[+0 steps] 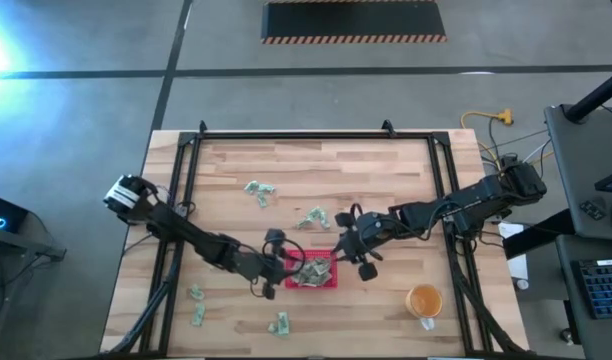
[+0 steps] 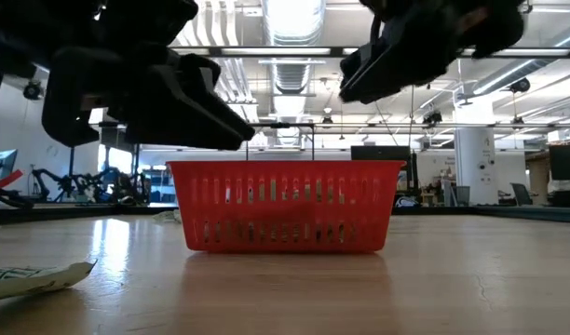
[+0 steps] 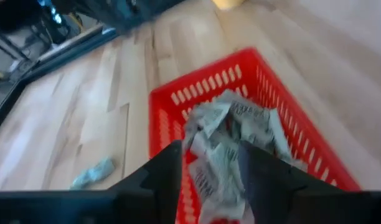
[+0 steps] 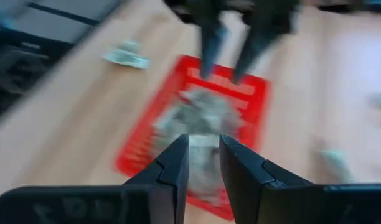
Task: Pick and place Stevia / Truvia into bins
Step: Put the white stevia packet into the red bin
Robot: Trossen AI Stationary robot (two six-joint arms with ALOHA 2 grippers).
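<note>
Worktop (image 1: 386, 170) of pale wood planks carries everything, ringed by a dark frame. Both dark arms reach in from its side edges and meet over the red tray (image 1: 331, 282), which sits toward the near edge, roughly midway along it. That tray, slotted along its low walls, holds a heap of green-and-white sachets (image 3: 240, 124). The left gripper (image 1: 275, 262) hangs just above the tray's left wall, its fingers (image 3: 162, 171) spread apart with a sachet showing in the gap between them over the heap; whether they touch it I cannot tell. The right gripper (image 1: 351, 247) hovers at the tray's far right corner, fingers (image 4: 178, 162) parted by a narrow gap and most likely holding a sachet. A round orange cup (image 1: 423, 299) stands near the near right corner, well apart from the tray. Loose sachets lie scattered: a pair toward the far edge (image 1: 258, 190), a few just beyond the tray (image 1: 313, 217), two near the left edge (image 1: 197, 303) and one by the near edge (image 1: 282, 323).
</note>
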